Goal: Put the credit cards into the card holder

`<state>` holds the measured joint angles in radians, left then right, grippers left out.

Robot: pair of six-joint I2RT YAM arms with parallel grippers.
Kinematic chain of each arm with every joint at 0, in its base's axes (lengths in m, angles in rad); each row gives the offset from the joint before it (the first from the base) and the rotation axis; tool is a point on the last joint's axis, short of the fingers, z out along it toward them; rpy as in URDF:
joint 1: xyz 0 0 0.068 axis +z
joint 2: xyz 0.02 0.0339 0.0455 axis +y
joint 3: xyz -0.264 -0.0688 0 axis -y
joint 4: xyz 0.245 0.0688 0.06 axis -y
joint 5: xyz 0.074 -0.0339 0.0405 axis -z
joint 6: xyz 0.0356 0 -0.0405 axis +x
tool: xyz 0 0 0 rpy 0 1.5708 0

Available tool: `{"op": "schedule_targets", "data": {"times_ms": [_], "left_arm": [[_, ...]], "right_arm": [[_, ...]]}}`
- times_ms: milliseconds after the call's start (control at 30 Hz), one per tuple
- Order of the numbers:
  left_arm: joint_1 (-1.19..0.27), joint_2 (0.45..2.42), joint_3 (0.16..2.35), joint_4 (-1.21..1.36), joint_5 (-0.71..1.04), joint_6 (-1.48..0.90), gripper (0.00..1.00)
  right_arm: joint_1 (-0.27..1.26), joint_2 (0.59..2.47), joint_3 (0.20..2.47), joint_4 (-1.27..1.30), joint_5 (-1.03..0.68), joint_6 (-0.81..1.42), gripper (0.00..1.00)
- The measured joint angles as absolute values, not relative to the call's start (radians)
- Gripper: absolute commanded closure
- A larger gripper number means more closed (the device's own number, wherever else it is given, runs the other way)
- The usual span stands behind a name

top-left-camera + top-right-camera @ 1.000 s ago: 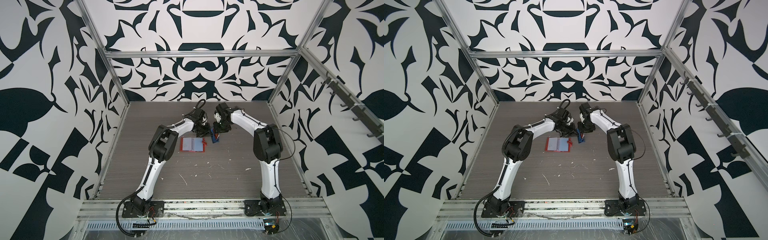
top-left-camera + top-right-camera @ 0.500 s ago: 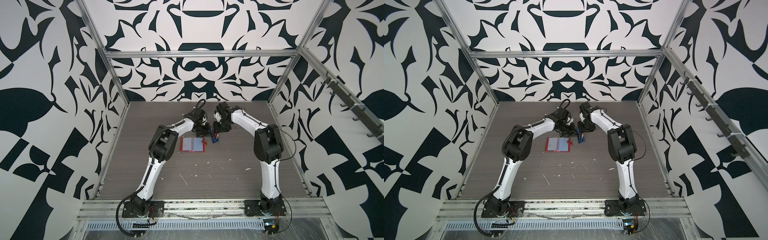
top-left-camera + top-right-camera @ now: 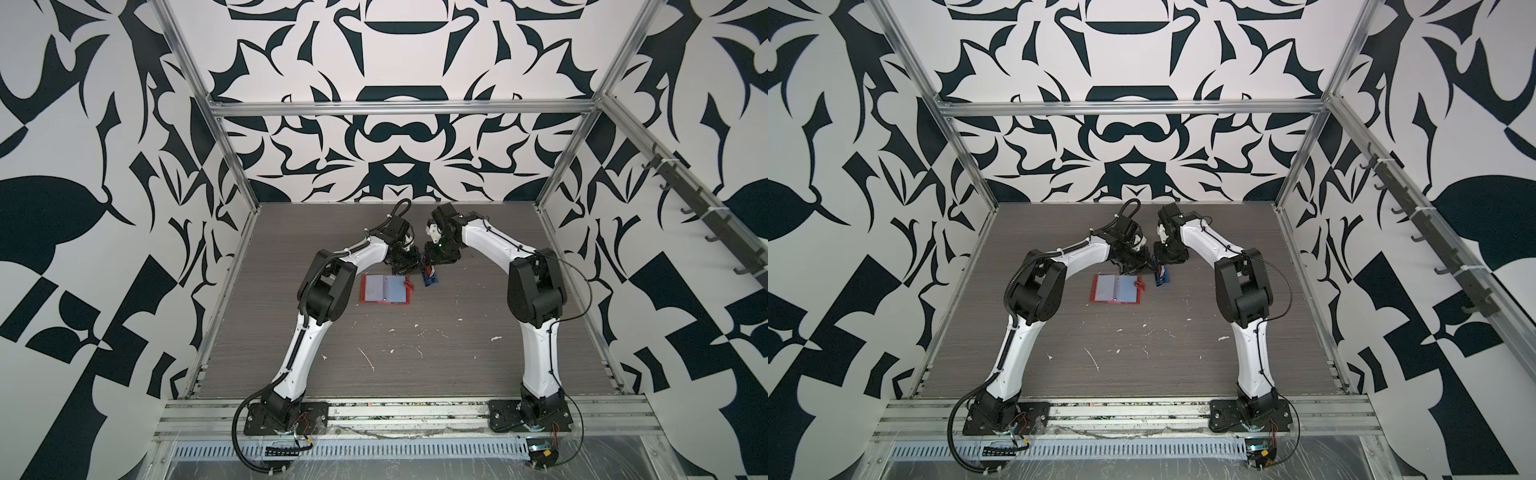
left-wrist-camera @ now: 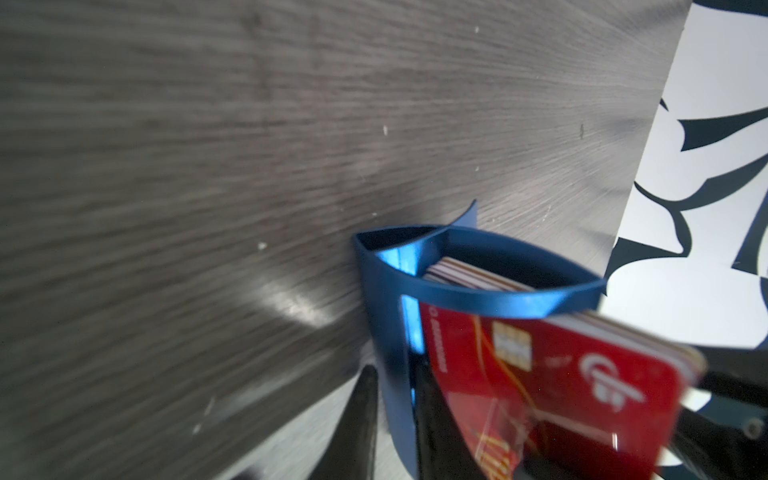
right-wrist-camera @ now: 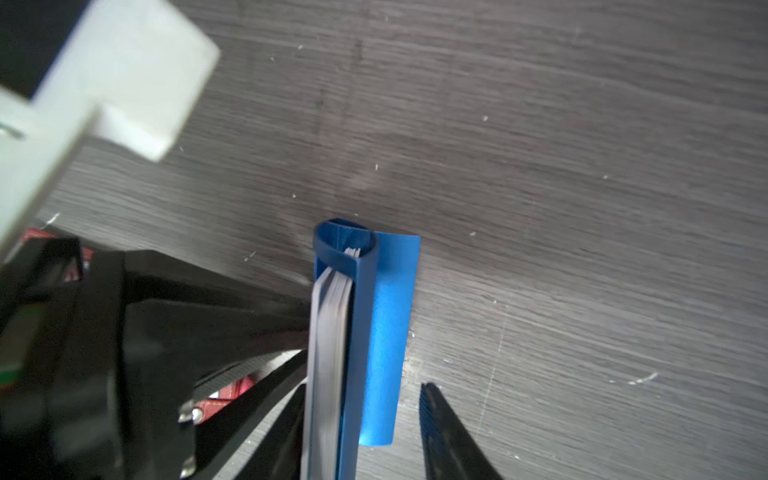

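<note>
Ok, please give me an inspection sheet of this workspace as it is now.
Surface: table, dark wood grain, scratched.
Job's things: holder open flat; cards stacked in rack, red card outermost.
Clutter: white flecks.
End effectors: left end effector straddles rack wall, grip unclear; right end effector open around cards and rack.
Cables: black loop by left base.
Surroundings: patterned walls; hook rail.

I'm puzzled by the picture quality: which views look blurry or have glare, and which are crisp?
Left wrist view: table smeared, a glare patch beside the blue rack. Right wrist view: credit cards blurred, white part near the lens out of focus. Both top views: crisp, evenly lit.
</note>
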<state>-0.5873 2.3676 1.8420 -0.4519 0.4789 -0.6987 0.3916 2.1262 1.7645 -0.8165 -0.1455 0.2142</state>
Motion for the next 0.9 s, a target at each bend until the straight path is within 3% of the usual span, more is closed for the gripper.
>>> {"op": "schedule_targets", "data": {"times_ms": [367, 900], "left_arm": [[-0.587, 2.368, 1.846, -0.484, 0.475, -0.675, 0.70], [-0.587, 2.359, 1.848, -0.503, 0.441, -0.653, 0.67]], "right_arm": [[0.393, 2.127, 1.755, -0.809, -0.107, 0.229, 0.61], [0.393, 2.133, 1.747, -0.788, -0.138, 0.232, 0.56]]}}
